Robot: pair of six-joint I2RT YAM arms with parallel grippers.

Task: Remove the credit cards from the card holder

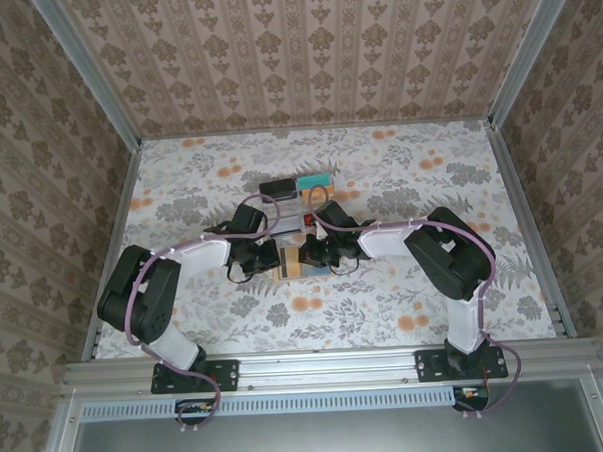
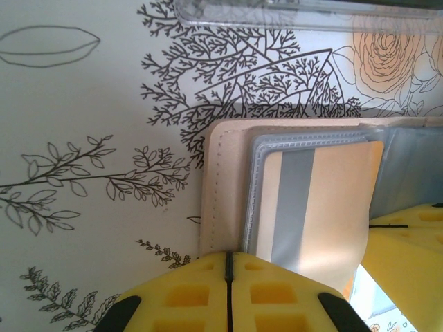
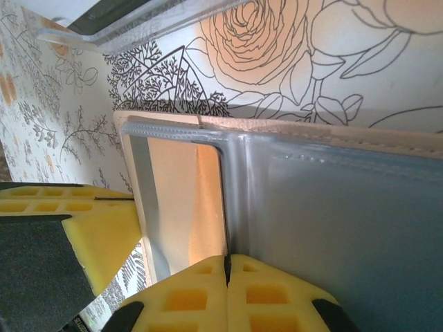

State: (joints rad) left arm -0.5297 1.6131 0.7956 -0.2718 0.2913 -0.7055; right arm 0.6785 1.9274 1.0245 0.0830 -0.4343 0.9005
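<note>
Inside card holder (image 2: pixel 221 187), orange credit card (image 2: pixel 340 200)

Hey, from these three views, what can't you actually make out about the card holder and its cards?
Top view: the left hand and right hand cover most of the card holder, so the card count is unreadable.
Left wrist view: the credit card runs under the yellow pads, and its near end is hidden.
Right wrist view: the blue-grey pocket is opaque, contents unknown.
Top view: items in the clear tray are too small to identify.

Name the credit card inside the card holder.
The grey-striped orange card, in the tan bifold holder's clear pocket; the black card and teal card lie outside.
</note>
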